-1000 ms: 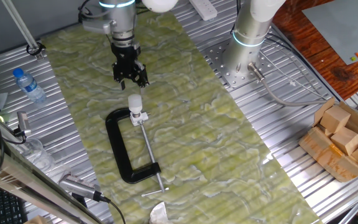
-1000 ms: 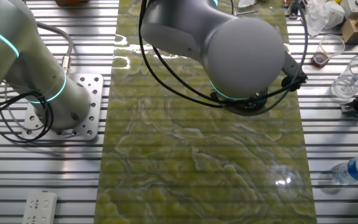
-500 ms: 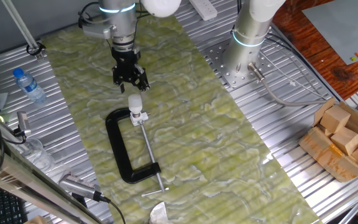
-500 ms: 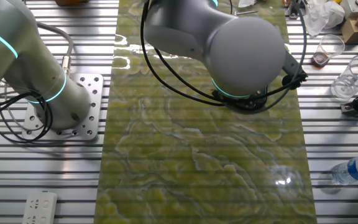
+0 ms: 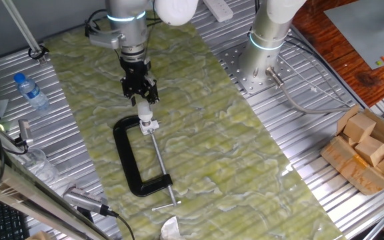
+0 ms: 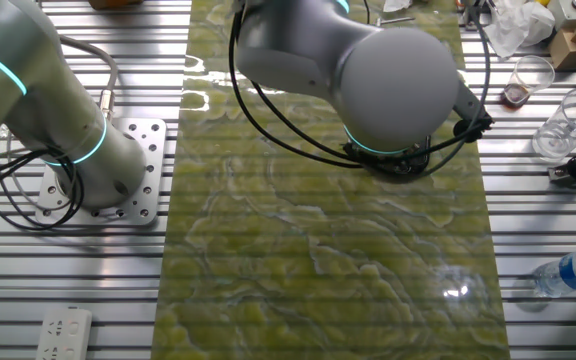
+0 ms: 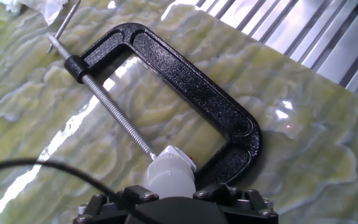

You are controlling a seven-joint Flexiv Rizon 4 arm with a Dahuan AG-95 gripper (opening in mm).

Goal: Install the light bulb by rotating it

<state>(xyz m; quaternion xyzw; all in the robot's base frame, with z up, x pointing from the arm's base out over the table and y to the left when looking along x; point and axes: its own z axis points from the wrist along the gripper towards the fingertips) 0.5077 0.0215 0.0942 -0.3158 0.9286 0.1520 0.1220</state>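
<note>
One light bulb (image 5: 143, 109) is seen standing upright on a white socket (image 5: 149, 124), which is held at the end of a single black clamp (image 5: 131, 157) lying flat on the green marbled mat (image 5: 199, 153). One claw (image 5: 141, 95) is lowered directly over the bulb, its fingers reaching the bulb's top; whether they are pressed onto it cannot be told. In the hand view the bulb (image 7: 169, 179) is seen just ahead of the claw body, with the clamp's one threaded screw (image 7: 114, 109) running away from it. Two robot arms are counted, one working and one standing idle (image 5: 272, 33). One bottle (image 5: 31, 91) with a blue cap stands on the ribbed table (image 5: 299, 140), well apart from the clamp.
</note>
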